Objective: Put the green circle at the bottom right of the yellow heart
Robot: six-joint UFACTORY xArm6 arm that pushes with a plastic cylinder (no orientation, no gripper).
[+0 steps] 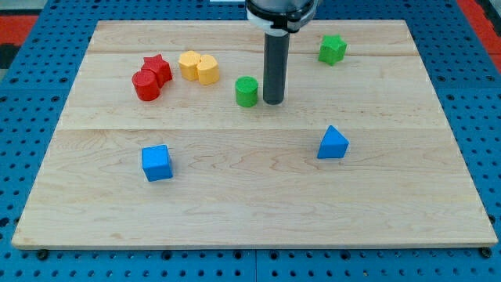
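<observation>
**Inspector A:** Any brands, labels or writing?

**Inspector B:** None legible on the blocks, the rod or the wooden bench (258, 196).

**Inspector A:** Arm pose?

**Inspector B:** The dark rod comes straight down from the view's top, upright. My tip (272, 102) rests on the bench just to the view's right of the green circle (246, 92), close beside it; whether they touch, I cannot tell. There are no fingers on this rig, so there is no opening to report.

**Inspector A:** Task items?

**Inspector B:** The green circle stands near the board's middle, slightly toward the top. The yellow heart (198, 66) lies to its upper left, a short gap between them.

**Inspector A:** Other items?

**Inspector B:** A red star (158, 66) and a red cylinder (145, 85) touch each other left of the heart. A green star (332, 49) sits at upper right. A blue cube (157, 163) lies lower left, and a blue triangular block (333, 143) lower right, both well apart from the rod.
</observation>
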